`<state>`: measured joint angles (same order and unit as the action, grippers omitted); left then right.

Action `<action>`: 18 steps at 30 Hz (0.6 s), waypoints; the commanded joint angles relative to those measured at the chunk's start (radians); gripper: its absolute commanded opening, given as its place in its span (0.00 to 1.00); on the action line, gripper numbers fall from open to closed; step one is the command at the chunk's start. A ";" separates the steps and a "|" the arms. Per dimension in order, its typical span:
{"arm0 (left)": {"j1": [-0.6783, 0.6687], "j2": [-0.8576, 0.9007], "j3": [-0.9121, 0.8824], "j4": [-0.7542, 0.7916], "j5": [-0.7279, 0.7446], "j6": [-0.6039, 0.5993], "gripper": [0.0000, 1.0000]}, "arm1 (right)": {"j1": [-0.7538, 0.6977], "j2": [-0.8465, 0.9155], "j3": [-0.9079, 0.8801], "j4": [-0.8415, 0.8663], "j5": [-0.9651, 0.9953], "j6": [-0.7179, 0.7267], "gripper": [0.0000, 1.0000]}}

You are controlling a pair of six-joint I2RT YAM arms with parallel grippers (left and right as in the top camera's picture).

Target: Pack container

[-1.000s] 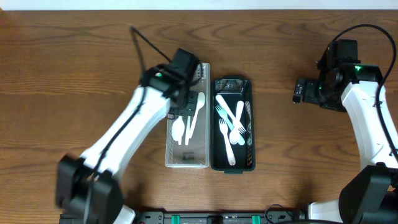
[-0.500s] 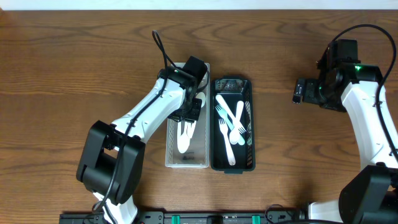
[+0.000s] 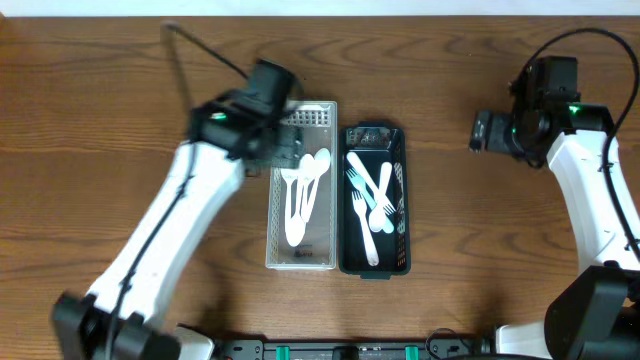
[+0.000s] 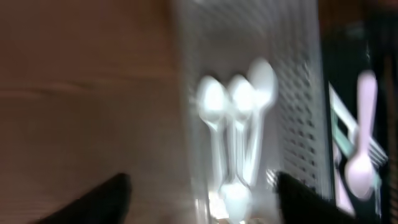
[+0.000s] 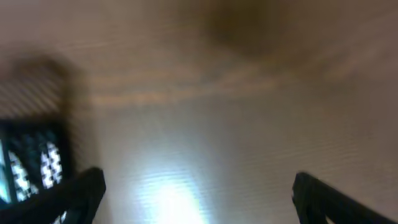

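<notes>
A clear mesh container holds four white spoons, which the left wrist view shows lying side by side as spoons in the container. Beside it on the right, a black container holds white and pale green forks and spoons. My left gripper is blurred at the clear container's upper left edge. It is open and empty, its gripper raised above the container's left wall. My right gripper hangs open over bare wood at the far right, with nothing between its fingers.
The two containers stand side by side mid-table on brown wood. The black container's corner shows at the left of the right wrist view. A black cable trails from the left arm toward the back edge.
My left gripper has opened and let a spoon go into the clear container, then drawn back up and to the left. The right arm has barely moved.
</notes>
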<state>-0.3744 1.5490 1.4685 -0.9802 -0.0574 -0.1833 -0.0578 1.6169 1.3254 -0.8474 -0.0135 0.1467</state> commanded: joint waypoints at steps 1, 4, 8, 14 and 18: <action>0.099 -0.022 0.007 0.030 -0.076 0.006 0.98 | 0.063 0.005 0.000 0.099 -0.038 -0.033 0.99; 0.180 -0.019 0.007 0.084 -0.075 0.006 0.98 | 0.107 0.006 0.000 0.226 -0.036 -0.074 0.99; 0.249 -0.017 0.006 0.141 -0.075 0.006 0.98 | 0.134 0.004 0.000 0.386 0.022 -0.076 0.99; 0.288 -0.037 0.006 0.139 -0.075 0.057 0.98 | 0.128 -0.042 0.000 0.321 0.065 -0.073 0.99; 0.256 -0.138 -0.050 0.123 -0.141 0.051 0.98 | 0.128 -0.158 -0.007 0.200 0.092 -0.061 0.99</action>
<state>-0.0940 1.5127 1.4639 -0.8593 -0.1234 -0.1524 0.0734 1.5799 1.3228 -0.6067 0.0376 0.0895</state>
